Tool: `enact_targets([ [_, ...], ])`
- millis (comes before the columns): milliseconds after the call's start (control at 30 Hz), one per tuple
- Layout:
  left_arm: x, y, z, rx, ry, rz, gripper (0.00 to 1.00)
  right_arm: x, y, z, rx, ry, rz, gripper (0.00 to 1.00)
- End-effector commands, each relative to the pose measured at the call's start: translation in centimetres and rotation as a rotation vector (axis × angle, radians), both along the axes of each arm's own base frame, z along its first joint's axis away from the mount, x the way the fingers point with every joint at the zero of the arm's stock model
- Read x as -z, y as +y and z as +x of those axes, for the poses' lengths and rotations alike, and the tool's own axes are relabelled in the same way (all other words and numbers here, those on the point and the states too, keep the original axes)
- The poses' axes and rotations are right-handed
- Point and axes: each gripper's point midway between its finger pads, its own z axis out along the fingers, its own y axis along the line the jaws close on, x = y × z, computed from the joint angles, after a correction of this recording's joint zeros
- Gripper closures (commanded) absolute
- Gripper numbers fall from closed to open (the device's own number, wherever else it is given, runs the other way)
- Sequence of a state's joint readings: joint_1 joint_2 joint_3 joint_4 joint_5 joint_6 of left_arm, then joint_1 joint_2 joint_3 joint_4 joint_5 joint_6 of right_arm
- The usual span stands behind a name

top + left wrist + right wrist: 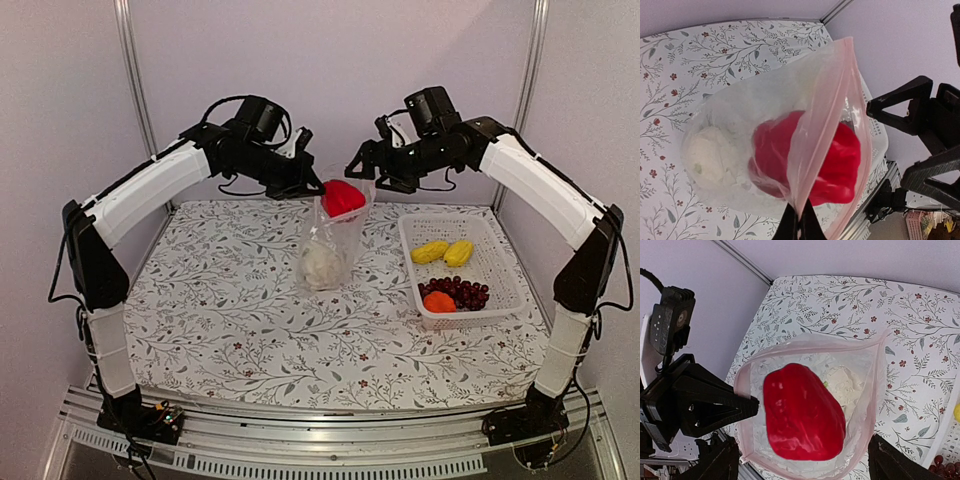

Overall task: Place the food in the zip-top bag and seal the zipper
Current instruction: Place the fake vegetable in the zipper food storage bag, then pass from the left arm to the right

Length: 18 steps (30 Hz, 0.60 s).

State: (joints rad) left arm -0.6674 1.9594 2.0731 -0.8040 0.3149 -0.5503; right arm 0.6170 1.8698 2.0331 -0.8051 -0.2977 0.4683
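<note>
Clear zip-top bag standing upright, mouth open; pinkish zipper unsealed along the rim. Red piece sits in the mouth, cream-white lumpy piece at the bottom. Long yellow piece, second yellow piece, dark red grape bunch and orange ball lie in the white basket beside the bag.

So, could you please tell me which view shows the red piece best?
Right wrist: it looks into the open bag, showing the red piece whole. Left wrist sees it partly through plastic; the top view shows it small.

No text, label or number seems readable on anything here
</note>
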Motion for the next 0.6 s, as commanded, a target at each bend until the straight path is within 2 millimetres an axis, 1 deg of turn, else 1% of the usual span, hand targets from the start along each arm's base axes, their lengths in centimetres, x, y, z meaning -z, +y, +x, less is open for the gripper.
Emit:
enact_targets([
  [0, -0.2, 0.2, 1.0, -0.003, -0.003, -0.026, 1.00, -0.7, -0.4, -0.8, 0.009, 0.002, -0.032, 0.10],
  [67, -0.1, 0.3, 1.1, -0.006, 0.000, -0.026, 1.00, -1.0, -0.6, -1.2, 0.011, 0.009, -0.026, 0.09],
  [133, -0.1, 0.5, 1.3, -0.011, 0.003, -0.027, 1.00, -0.9, -1.2, -1.3, 0.032, 0.016, -0.045, 0.10],
  [200, 0.0, 0.5, 1.3, -0.011, 0.004, -0.028, 1.00, -1.0, -2.2, -1.5, 0.068, 0.014, -0.076, 0.14],
  [267, 0.0, 0.6, 1.4, -0.014, 0.005, -0.028, 1.00, -0.7, -3.3, -1.5, 0.109, 0.011, -0.118, 0.17],
  [333, 0.0, 0.5, 1.4, -0.012, 0.007, -0.032, 1.00, -0.2, -4.0, -1.5, 0.125, 0.009, -0.155, 0.21],
  [567, -0.3, 0.1, 1.4, 0.005, 0.010, -0.056, 1.00, 2.7, -3.1, -1.6, 0.085, 0.082, -0.180, 0.30],
])
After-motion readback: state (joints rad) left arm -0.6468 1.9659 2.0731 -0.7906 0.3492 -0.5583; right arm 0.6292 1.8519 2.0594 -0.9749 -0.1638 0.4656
